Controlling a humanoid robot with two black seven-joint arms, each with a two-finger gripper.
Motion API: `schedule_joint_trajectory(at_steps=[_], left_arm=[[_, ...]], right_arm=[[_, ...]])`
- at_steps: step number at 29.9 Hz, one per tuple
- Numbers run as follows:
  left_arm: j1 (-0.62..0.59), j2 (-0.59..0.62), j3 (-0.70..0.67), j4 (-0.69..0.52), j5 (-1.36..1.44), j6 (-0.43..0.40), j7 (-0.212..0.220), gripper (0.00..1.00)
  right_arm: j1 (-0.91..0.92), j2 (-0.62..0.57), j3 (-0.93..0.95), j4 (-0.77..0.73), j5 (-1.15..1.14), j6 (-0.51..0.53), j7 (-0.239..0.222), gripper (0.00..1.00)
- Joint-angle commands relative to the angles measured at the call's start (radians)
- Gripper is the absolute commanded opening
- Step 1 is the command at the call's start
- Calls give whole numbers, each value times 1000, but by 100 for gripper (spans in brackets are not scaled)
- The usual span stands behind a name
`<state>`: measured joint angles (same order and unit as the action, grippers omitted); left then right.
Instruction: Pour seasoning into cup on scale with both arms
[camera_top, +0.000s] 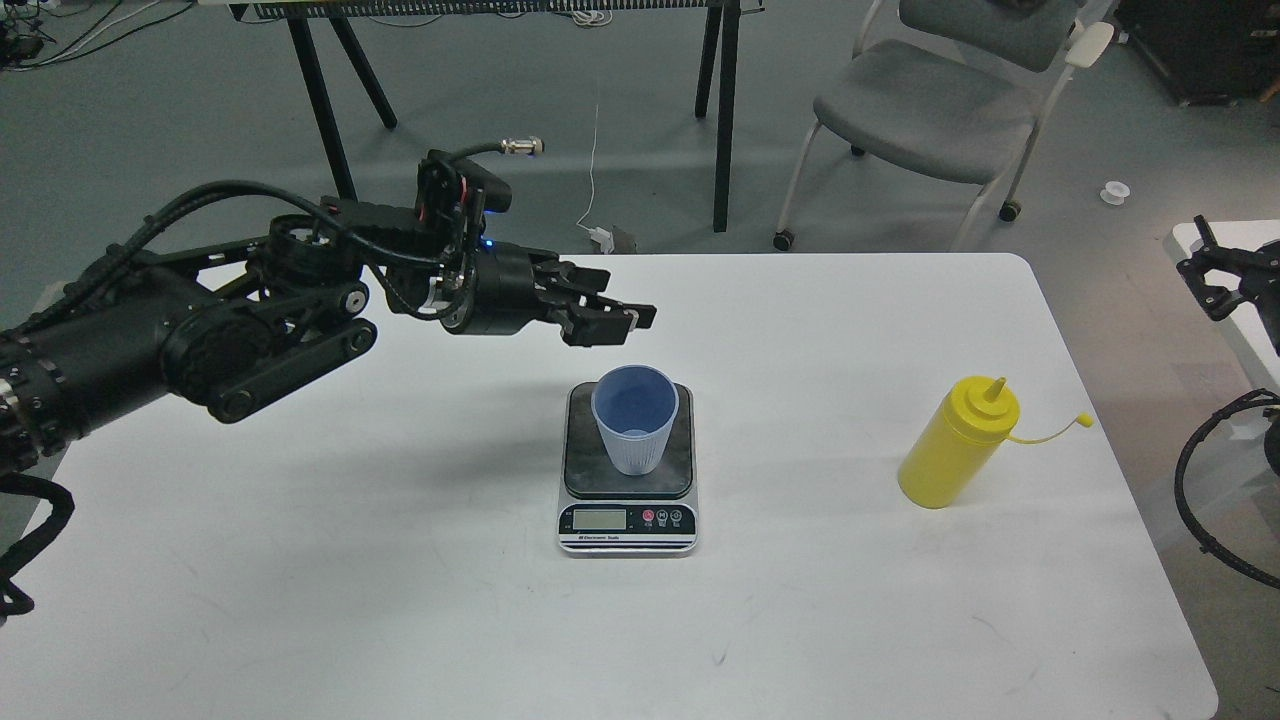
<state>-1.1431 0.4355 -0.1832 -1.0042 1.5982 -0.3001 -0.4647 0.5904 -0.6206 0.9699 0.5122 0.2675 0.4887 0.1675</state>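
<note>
At frame centre, the left gripper (625, 322), jaws nearly together and empty, hangs just above the cup (635, 420) on the scale (627, 500); dropping lower could topple it.

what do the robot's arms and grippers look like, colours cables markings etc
The left arm is matte black with jointed links, round toothed hubs and looped black cables; a silver connector tops the wrist, with red wiring and a small blue light. The left gripper is a black claw. The right arm shows only black parts and cable.
</note>
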Motion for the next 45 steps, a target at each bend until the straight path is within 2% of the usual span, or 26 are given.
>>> schedule_joint_trajectory(at_steps=[1,7,13,17,19,23,25,30,37,45], left_arm=[[2,23,-88,12,-208,-1,-24,90],[40,22,-200,87,-692,4,-24,96],[65,20,-225,134,-1287,-10,-24,99],[123,0,-361,160,-1579,-17,-24,99],[173,0,-447,170,-1604,-24,-14,99],[265,0,-574,203,-1620,-62,70,99],[304,-1,-620,211,-1646,-77,87,99],[367,14,-641,210,-1683,-79,87,99],[375,48,-633,205,-1679,-77,89,99],[372,51,-627,202,-1670,-74,92,99]], right_arm=[[-67,-34,1,40,10,0,-5,100],[-289,-143,32,290,19,0,1,100],[-497,-215,59,480,80,0,-3,100],[-596,-208,49,566,176,0,-3,100],[-644,-193,49,621,183,0,1,100],[-721,-163,43,687,183,0,-5,100],[-756,-139,39,718,182,0,-6,100],[-794,-1,17,732,167,0,-13,100],[-778,131,3,721,148,0,-28,100],[-692,199,15,652,145,0,-25,100]])
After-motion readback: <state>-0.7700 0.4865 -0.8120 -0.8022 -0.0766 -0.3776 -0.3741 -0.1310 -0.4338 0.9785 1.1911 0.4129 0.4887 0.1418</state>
